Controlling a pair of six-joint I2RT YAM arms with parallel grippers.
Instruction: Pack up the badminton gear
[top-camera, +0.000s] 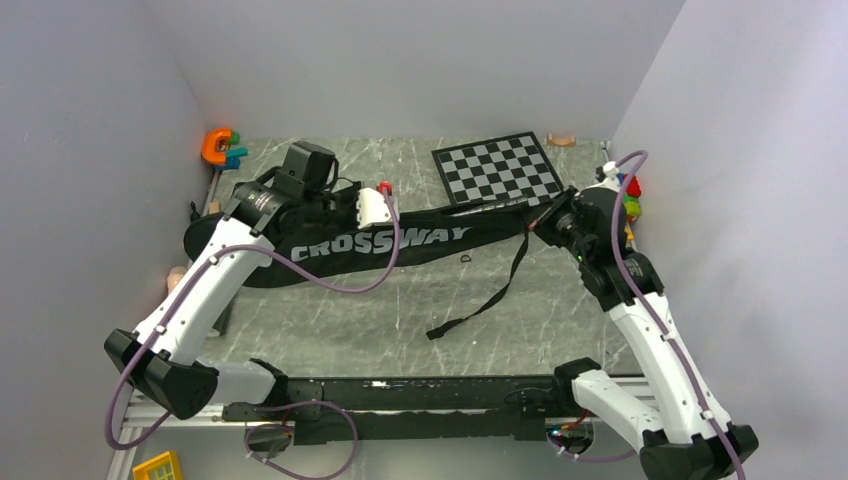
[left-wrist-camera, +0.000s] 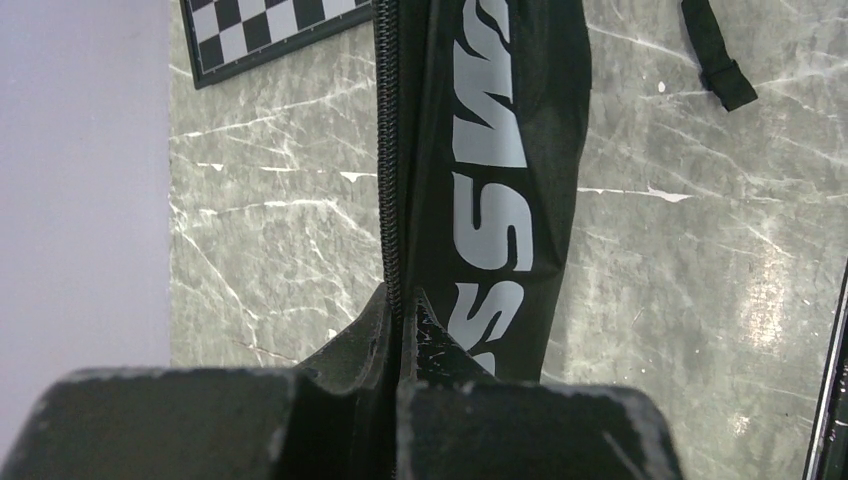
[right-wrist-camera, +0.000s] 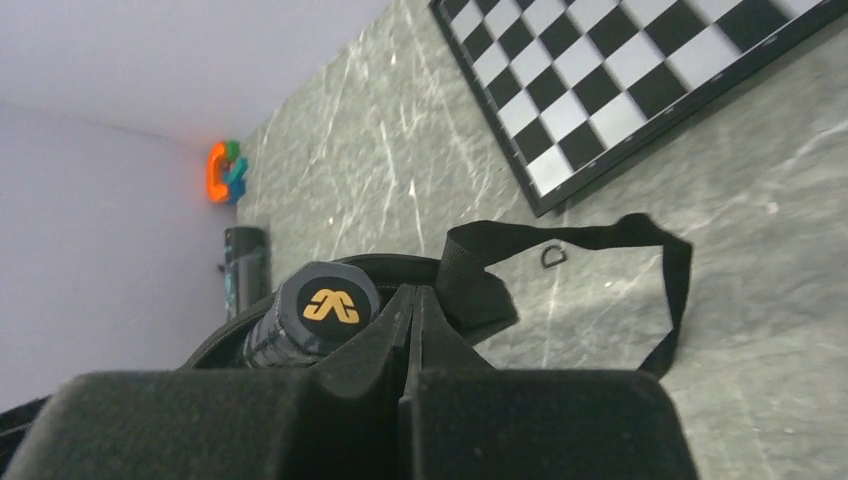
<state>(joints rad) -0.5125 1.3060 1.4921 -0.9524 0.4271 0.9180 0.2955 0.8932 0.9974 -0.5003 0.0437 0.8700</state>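
The black CROSSWAY racket bag (top-camera: 370, 245) lies across the table. My left gripper (top-camera: 378, 208) is at its upper edge. In the left wrist view the gripper (left-wrist-camera: 405, 300) is shut on the bag's zipper line (left-wrist-camera: 388, 150). My right gripper (top-camera: 536, 222) is at the bag's narrow right end. In the right wrist view the gripper (right-wrist-camera: 414, 292) is shut on the rim of the bag's opening. A racket handle butt (right-wrist-camera: 328, 305) with an orange logo pokes out of that opening. A dark tube (right-wrist-camera: 245, 265) stands by the far left wall. No shuttlecocks or racket heads show.
The chessboard (top-camera: 497, 168) lies at the back right, close to the bag's end. The bag's loose strap (top-camera: 480, 300) trails toward the near edge. An orange and blue toy (top-camera: 222, 148) sits back left, and colourful toys (top-camera: 630, 195) sit by the right wall.
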